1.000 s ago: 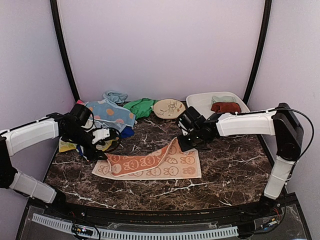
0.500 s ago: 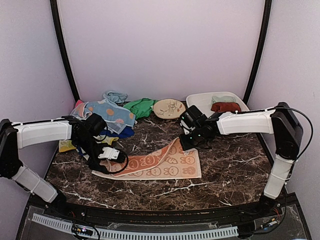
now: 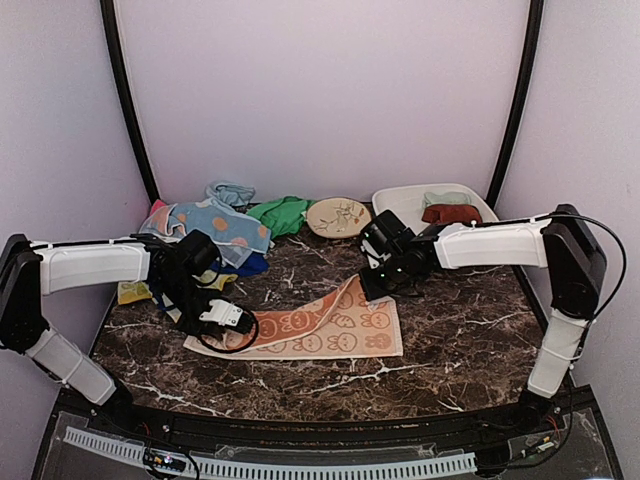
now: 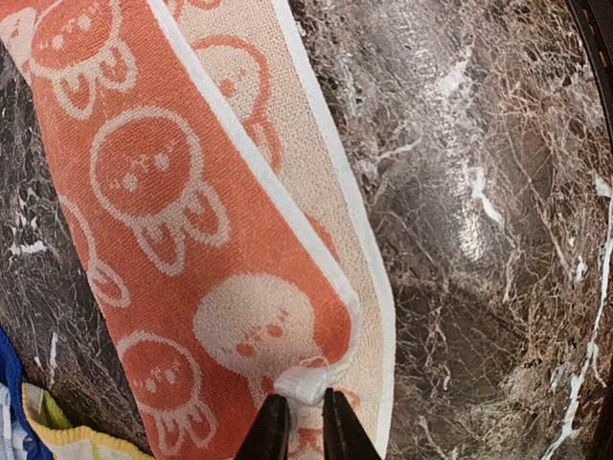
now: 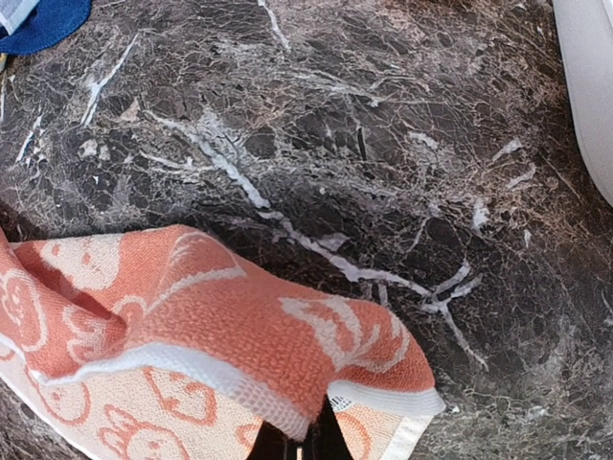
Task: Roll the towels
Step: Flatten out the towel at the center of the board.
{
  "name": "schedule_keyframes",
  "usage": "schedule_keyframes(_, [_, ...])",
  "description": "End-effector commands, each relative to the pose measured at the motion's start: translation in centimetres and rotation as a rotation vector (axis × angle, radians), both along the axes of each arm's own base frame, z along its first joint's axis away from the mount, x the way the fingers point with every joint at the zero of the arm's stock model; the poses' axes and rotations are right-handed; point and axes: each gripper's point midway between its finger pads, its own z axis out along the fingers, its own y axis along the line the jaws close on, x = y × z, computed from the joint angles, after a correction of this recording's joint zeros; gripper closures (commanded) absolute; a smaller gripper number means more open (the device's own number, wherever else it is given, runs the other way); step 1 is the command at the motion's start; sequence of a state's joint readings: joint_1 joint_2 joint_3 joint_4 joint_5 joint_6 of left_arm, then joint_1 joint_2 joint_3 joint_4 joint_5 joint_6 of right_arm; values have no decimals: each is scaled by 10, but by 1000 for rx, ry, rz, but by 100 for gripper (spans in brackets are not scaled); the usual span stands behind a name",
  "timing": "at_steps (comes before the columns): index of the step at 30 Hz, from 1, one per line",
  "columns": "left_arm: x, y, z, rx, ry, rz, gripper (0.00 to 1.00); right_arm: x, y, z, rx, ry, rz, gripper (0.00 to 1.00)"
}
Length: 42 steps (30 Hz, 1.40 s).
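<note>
Left pincer (image 4: 299,401) is closing on one corner and right pincer (image 5: 305,438) pinches another corner of the orange towel (image 3: 340,330); it is not rolled yet.

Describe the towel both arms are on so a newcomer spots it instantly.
On the dark marble table, look front and centre. The orange towel lies spread there, with the left tool closing on one corner and the right tool pinching another. Only it is printed with cream cartoon figures; the other cloths sit bunched along the back.
</note>
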<state>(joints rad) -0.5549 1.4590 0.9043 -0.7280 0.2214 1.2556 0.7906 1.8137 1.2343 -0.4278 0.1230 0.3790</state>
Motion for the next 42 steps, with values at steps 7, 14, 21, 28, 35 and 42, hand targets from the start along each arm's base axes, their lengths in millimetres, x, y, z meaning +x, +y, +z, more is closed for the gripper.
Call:
schedule_keyframes(7, [-21,-1,13,-31,51,-29,47,0,-3,19,47,-9,-10,100])
schedule_keyframes(14, [-18,1,8,8,24,-82,44,0,1,21,70,-2,-9,100])
schedule_keyframes(21, [-14,-4,-1,29,9,-122,55,-2,0,19,71,4,-11,100])
schedule_keyframes(28, [-6,-11,3,27,-5,-110,83,-4,-3,17,64,9,-10,100])
schedule_keyframes(35, [8,-8,27,34,-90,-37,100,-7,-13,24,54,4,-14,100])
schedule_keyframes(42, [20,-14,72,-62,-184,88,100,-17,-28,37,37,0,-14,100])
